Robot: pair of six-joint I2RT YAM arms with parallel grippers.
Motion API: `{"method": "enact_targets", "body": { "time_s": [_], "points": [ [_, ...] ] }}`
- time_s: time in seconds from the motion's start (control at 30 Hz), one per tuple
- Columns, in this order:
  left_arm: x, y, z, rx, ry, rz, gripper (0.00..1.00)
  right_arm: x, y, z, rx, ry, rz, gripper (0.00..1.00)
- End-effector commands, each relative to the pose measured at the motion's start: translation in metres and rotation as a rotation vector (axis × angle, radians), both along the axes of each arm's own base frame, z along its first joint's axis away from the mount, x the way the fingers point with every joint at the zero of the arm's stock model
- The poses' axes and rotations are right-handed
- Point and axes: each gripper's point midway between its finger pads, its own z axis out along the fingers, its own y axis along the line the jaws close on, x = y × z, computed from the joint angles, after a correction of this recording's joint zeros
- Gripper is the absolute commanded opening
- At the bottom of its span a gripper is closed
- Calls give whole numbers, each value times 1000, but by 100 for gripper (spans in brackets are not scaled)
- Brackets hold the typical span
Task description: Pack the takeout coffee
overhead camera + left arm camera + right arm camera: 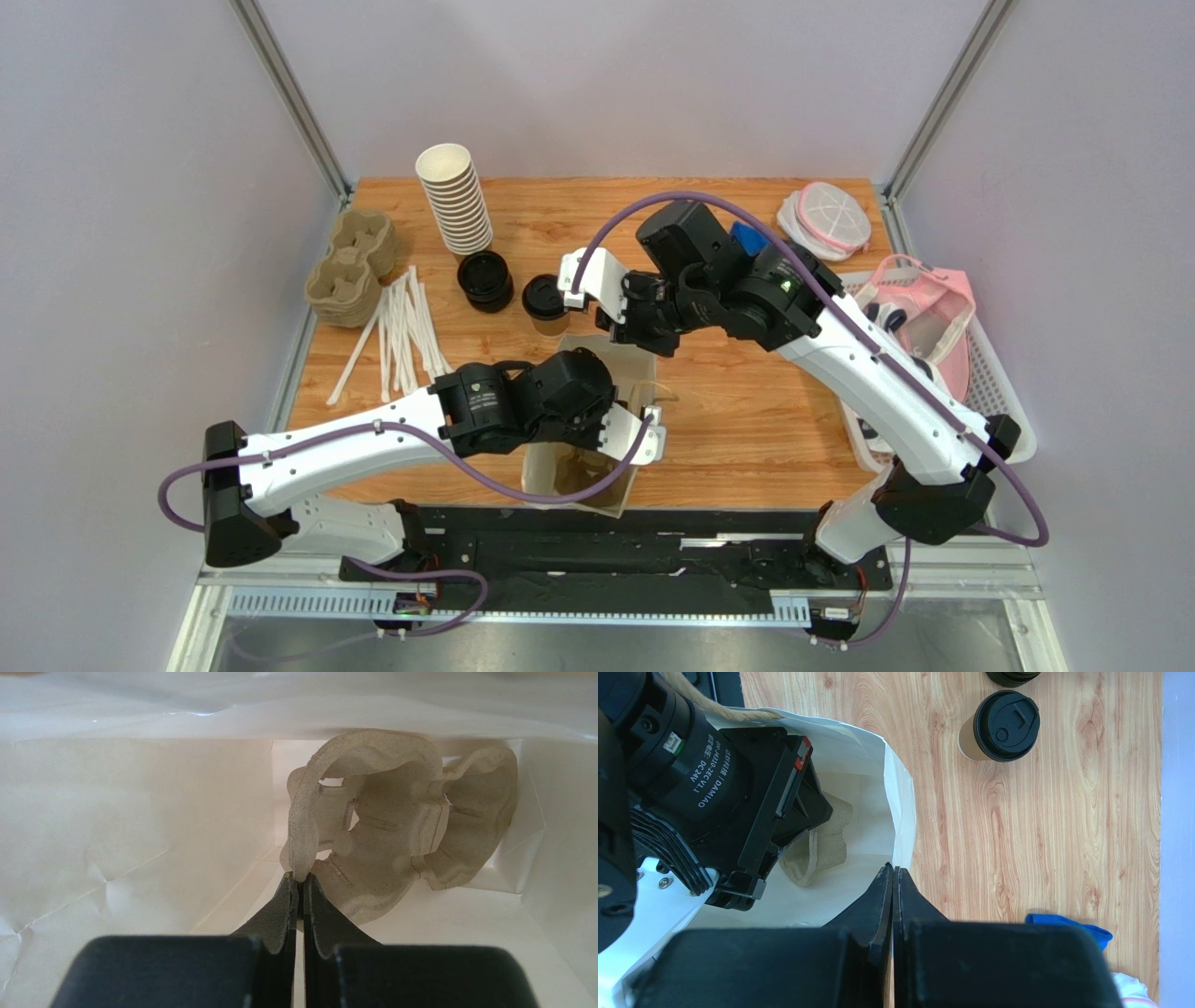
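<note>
So the takeout coffee [999, 726], kraft cup with black lid, sits on the wood counter [1032, 847] near the bag [903, 805].
Inside the bag the left claw [300, 882] grips the carrier [393, 833], right claw [893, 871] pinches its rim; grey walls.

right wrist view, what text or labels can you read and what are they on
"DAMIAO": white print on the black motor housing.
"DC:24V": same housing, on the line beside it.
A third, longer line of print there: too small to read surely.
Lid of the takeout coffee: raised marks, unreadable.
Other views: no text.
</note>
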Motion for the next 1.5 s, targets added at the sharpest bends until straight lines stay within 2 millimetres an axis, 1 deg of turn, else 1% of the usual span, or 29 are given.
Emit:
{"method": "enact_targets", "body": {
  "time_s": [0.0,0.03,0.1,0.17,0.2,0.27,0.3,0.4,0.47,0.57,0.67,0.83,0.93,1.0,1.07,1.13,1.23,1.27,1.43,1.47],
  "points": [
    [-2,-1,7,-29,18,20,11,-2,4,18,65,-54,29,0],
    [-1,-1,9,-35,17,22,16,-1,5,17,62,-54,29,0],
    [-1,-2,15,-51,15,21,23,0,5,18,63,-58,29,0],
    [-1,-3,20,-65,13,22,27,0,5,17,62,-57,29,0],
    [-2,-5,26,-76,11,21,31,0,5,17,59,-58,29,0],
    [-1,-6,30,-86,10,23,35,0,5,17,59,-58,27,0],
    [-1,-7,35,-98,7,24,39,1,5,16,58,-57,27,0],
    [-1,-8,43,-119,3,25,44,1,5,17,61,-58,26,0],
    [-1,-10,50,-135,-3,25,46,1,5,17,61,-58,24,0],
    [-1,-10,53,-142,-7,24,50,1,5,16,57,-55,24,0],
    [-5,-13,61,-162,-13,6,51,2,6,16,57,-58,24,0],
    [-17,-15,84,-230,-16,-34,53,7,3,11,46,-58,7,0],
    [-24,-13,97,-259,-2,-57,54,20,-4,9,53,-46,-41,0],
    [-33,-10,107,-280,19,-85,56,24,-6,10,68,-38,-59,0],
    [-40,-7,115,-295,34,-109,56,31,-10,8,67,-33,-83,0],
    [-43,-4,120,-305,31,-120,56,36,-13,8,74,-26,-103,0],
    [-55,-1,134,-353,52,-176,56,42,-16,6,82,-13,-131,0],
    [-60,1,142,-381,49,-195,56,44,-17,5,87,-3,-134,0],
    [-71,5,166,-454,56,-241,56,56,-25,3,97,18,-188,0],
    [-72,7,176,-492,51,-238,56,58,-25,0,96,28,-196,0]
  ]
}}
